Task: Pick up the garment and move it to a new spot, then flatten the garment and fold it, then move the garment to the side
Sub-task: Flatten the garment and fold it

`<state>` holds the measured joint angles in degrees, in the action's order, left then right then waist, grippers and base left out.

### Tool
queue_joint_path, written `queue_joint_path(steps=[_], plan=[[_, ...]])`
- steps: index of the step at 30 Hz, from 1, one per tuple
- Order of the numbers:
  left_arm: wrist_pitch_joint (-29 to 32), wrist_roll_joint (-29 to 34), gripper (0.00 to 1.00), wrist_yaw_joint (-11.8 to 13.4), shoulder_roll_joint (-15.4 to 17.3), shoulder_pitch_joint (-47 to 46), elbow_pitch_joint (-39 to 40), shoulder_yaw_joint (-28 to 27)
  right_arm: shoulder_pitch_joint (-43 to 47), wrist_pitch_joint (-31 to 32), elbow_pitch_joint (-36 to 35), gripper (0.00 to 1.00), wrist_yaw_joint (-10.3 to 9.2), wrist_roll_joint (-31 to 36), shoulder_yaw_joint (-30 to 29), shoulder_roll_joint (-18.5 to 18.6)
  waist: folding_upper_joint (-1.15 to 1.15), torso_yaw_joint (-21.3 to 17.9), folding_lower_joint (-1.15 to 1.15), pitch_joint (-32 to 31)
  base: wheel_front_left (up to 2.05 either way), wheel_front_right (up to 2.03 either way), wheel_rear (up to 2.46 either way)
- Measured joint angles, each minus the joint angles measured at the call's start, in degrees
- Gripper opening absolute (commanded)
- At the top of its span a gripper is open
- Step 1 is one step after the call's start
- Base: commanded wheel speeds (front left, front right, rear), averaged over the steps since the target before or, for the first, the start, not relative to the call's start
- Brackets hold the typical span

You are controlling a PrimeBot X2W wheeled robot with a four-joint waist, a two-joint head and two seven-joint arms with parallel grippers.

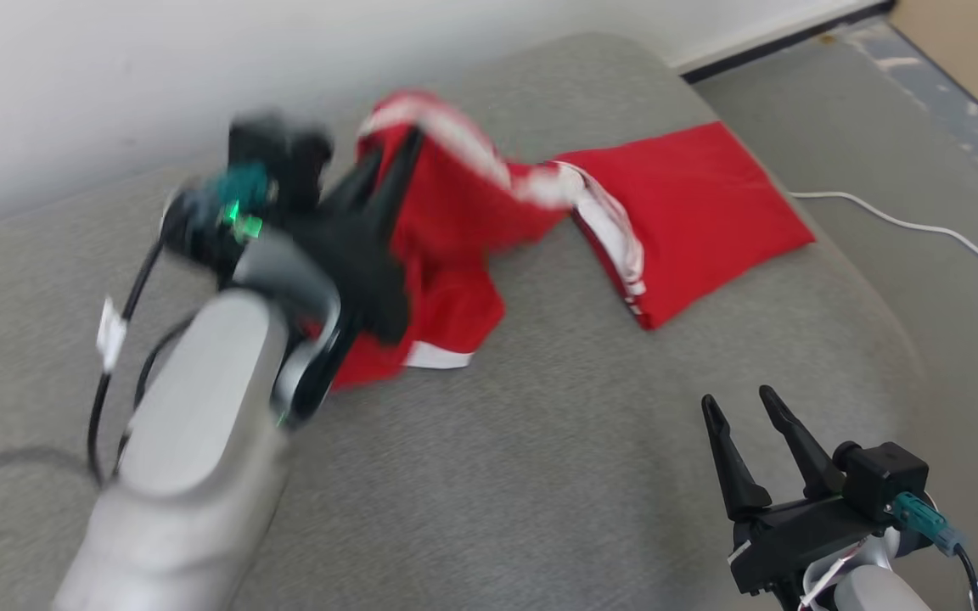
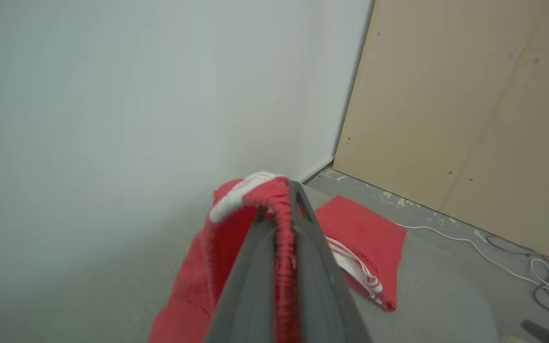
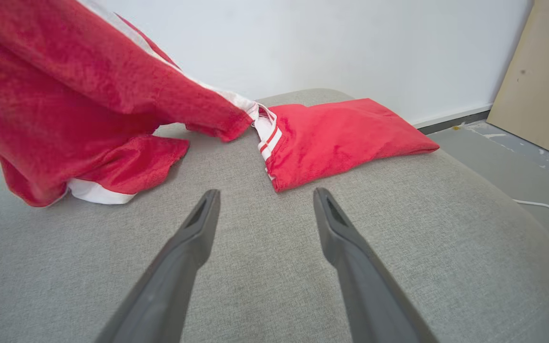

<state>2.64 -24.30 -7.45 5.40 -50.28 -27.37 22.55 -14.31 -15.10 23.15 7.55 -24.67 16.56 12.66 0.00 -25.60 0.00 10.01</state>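
garment (image 1: 693,204): one end pinched in your left gripper (image 1: 400,157), lifted; long axis trails rightward; a separate folded garment lies ahead of your right gripper (image 1: 739,399), spread, the nearer arm.

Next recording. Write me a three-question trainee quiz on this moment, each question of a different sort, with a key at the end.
1. True or false: the right end effector is open and clear of the red garment.
2. The part of the garment that is not lifted lies on: A) the floor, B) the grey cushion, C) a table.
3. Fill in: a bunched edge of the garment is clamped by the ____ end effector.

Key: 1 true; 2 C; 3 left end effector.
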Motion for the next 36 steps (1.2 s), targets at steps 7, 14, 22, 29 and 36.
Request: queue_joint_path(steps=[7,14,22,29,36], plan=[[0.82,-0.97,0.00,-0.04,7.45,15.27,5.15,2.55,0.68,0.41,-0.86,1.00,0.00,0.07,-0.35,0.74,0.00,5.20,0.00,-0.34,0.00,0.00,0.00],[0.42,-1.36,0.00,1.59,12.05,28.26,11.10,2.74,1.55,1.33,-1.51,1.00,0.00,0.13,-0.46,1.26,0.00,9.67,0.00,-1.37,0.00,0.00,0.00],[-0.73,-0.41,0.00,5.48,16.93,37.69,12.24,1.59,2.87,2.26,-2.19,1.00,0.00,0.33,-0.64,1.62,0.00,11.57,0.00,-3.83,0.00,0.00,0.00],[-4.45,0.38,0.07,10.53,18.50,41.92,11.43,-1.16,4.05,2.75,-2.59,1.00,0.00,0.30,-0.88,1.94,0.00,11.79,0.00,-5.51,0.00,0.00,0.00],[-8.75,-1.52,1.00,14.75,16.06,44.37,11.82,-4.60,4.88,3.12,-3.16,1.00,0.00,0.29,-1.52,2.03,0.00,11.74,0.00,-6.69,0.00,0.00,0.00]])
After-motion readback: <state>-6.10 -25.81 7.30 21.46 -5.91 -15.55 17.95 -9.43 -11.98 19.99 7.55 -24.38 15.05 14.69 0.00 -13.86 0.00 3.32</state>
